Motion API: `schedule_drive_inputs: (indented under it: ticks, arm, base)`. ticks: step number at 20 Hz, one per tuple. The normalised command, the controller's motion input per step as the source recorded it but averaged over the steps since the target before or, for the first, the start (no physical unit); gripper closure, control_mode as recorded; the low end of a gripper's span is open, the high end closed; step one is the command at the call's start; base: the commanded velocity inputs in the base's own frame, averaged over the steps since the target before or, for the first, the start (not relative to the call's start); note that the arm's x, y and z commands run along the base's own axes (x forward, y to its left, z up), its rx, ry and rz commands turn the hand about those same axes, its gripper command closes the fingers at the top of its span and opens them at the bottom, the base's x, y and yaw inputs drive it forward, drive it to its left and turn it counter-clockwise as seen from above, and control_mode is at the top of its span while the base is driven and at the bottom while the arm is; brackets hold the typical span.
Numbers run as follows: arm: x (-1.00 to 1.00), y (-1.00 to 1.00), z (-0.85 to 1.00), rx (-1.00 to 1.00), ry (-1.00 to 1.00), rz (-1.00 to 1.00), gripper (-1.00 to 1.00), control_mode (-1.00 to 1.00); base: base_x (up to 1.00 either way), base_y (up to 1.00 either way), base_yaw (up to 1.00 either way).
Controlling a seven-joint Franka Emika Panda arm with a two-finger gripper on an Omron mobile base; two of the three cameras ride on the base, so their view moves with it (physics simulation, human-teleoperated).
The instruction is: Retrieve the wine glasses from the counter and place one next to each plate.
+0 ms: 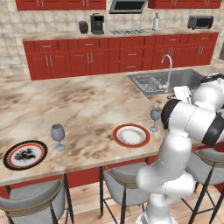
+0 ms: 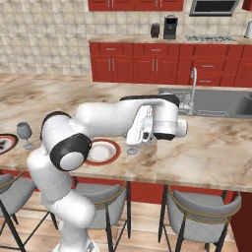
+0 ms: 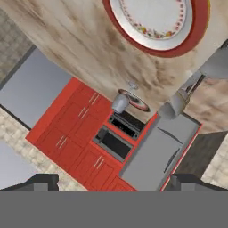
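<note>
The fingertips (image 3: pixel 44 181) stand wide apart with nothing between them, so the gripper (image 3: pixel 113 182) is empty. The hand view looks leftward along the island top (image 1: pixel 87 105), over the red-rimmed plate (image 3: pixel 156 18).

Just beside the hand, the nearer wine glass (image 1: pixel 155 114) stands upright on its foot (image 2: pixel 132 150). It is just right of the red-rimmed plate (image 1: pixel 131 135) and apart from its rim. The hand hangs close over and in front of this glass in the right base view, hiding its bowl.

Far to the left, the other wine glass (image 1: pixel 57 133) stands upright just right of the black-rimmed plate (image 1: pixel 25 154).

Both glasses look placed, so the step in hand is probably to clear the hand from the nearer glass.

To do that well:
- Leave the fingers spread wide.
- Lift the hand before swinging it sideways, because the bowl is wider than the stem and a sideways brush would tip a glass on so small a foot.
- Move up and to the right, away from the plate and towards the sink (image 1: pixel 157 82) side, where the top is bare.
- Watch the elbow and forearm as well, since they pass low over the near edge by the plate.
</note>
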Motion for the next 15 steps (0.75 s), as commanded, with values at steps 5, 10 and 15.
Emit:
schedule_drive_inputs:
  ticks: [5, 10, 15]
  arm:
    - [-0.75, 0.36, 1.00, 0.00, -0.28, 0.00, -1.00, -1.00]
    - [-1.00, 0.34, 0.98, 0.00, -0.25, 0.00, -1.00, -1.00]
    - [-1.00, 0.36, 0.58, 0.00, -0.37, 0.00, -1.00, -1.00]
  base:
    - [0.00, 0.00, 0.00]
    - [0.00, 0.00, 0.00]
    - [0.00, 0.00, 0.00]
